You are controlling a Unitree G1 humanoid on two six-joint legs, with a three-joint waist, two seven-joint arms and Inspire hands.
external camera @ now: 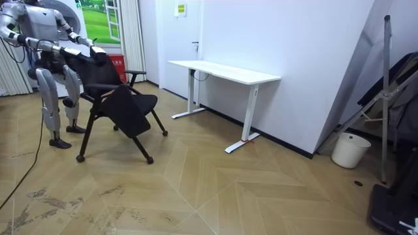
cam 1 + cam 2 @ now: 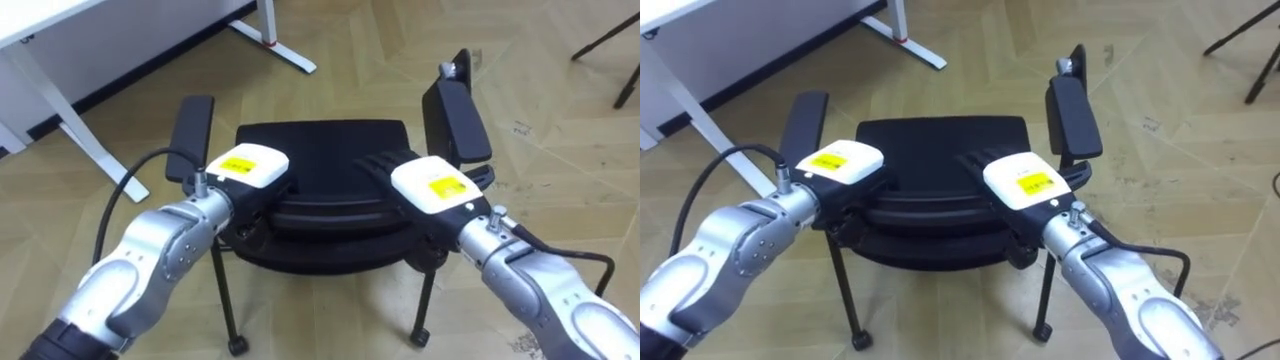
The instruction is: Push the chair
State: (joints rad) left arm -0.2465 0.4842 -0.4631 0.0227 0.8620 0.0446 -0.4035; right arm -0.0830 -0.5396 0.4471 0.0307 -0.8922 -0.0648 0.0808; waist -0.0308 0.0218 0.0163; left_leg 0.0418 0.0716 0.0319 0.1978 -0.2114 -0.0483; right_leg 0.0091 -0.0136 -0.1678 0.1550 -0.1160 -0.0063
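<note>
A black chair (image 2: 320, 145) with two padded armrests (image 2: 455, 115) stands on the wooden floor right in front of me, its back towards me. My left hand (image 2: 245, 168) rests on the left end of the backrest's top edge. My right hand (image 2: 430, 187) lies on the right end, its dark fingers (image 2: 378, 163) stretched flat over the edge towards the seat. In the room view I stand upright behind the chair (image 1: 121, 108) at the room view's left, both arms held out to its back.
A white desk (image 1: 225, 72) stands along the wall beyond the chair; its leg (image 2: 75, 130) and foot (image 2: 275, 40) show at my upper left. A white bin (image 1: 351, 150) and a folded stand (image 1: 385, 91) are at the room view's right. Open floor lies between.
</note>
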